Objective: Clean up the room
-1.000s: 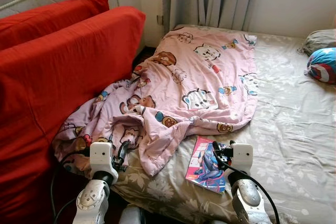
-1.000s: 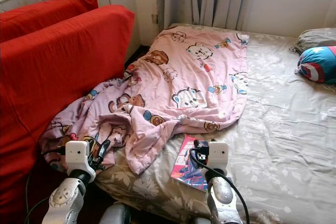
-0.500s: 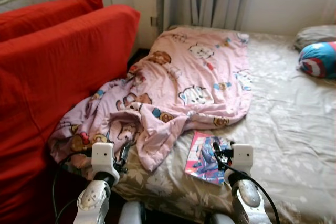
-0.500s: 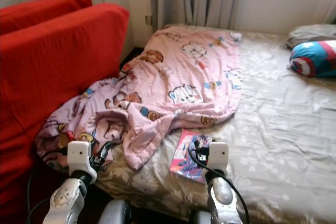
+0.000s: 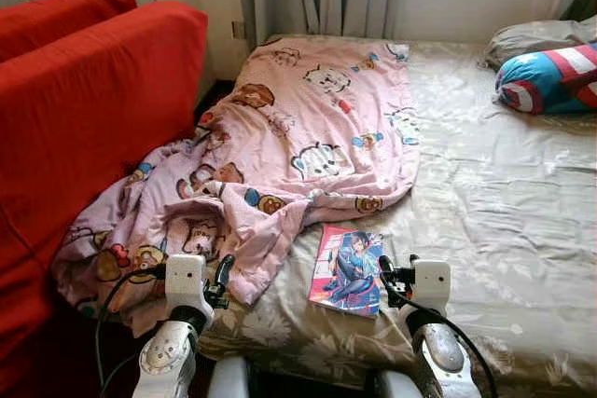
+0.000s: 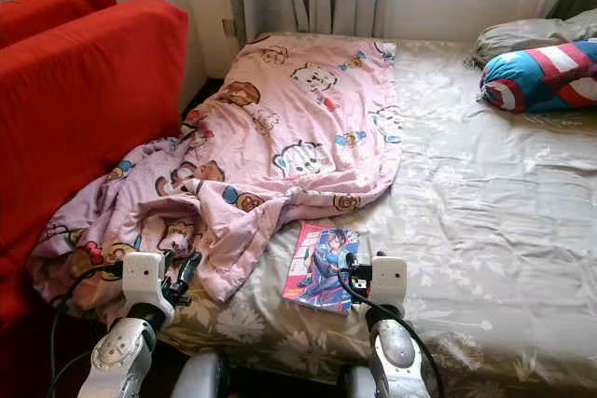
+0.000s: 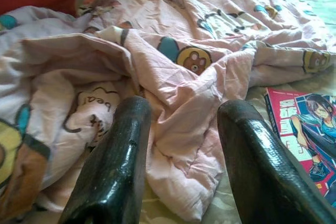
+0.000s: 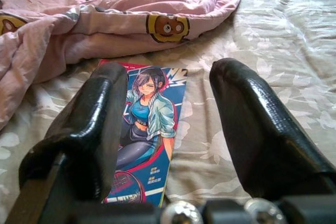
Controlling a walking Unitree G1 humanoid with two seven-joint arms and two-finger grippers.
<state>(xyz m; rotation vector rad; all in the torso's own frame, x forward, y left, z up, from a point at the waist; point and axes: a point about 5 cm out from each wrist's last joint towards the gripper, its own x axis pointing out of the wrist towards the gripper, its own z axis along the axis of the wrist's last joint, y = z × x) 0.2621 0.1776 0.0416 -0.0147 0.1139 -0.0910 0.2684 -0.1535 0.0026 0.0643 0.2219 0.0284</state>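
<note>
Left eye view showed the red fabric sofa [image 5: 84, 109] pressed against the bed's left side, with the crumpled pink cartoon-print quilt [image 5: 280, 156] spilling from the beige floral bedsheet [image 5: 494, 212] down into the gap beside it. The left gripper [image 5: 222, 279] hovered at the quilt's lower hem, fingers spread and holding nothing. Just to the right lay the thin glossy comic book with an anime cover [image 5: 347, 269], flat near the bed's near edge, its top edge just short of the quilt. The right gripper [image 5: 386, 277], also spread and empty, sat just beside the book's lower right corner.

The book seemed the step in hand. A flat thing on soft bedding gives little to pinch, so sliding one finger under the free near edge looked wisest, keeping off the quilt. Open sheet lay to the right, well clear up to the round blue, red and white shield-pattern cushion [image 5: 550, 76].
</note>
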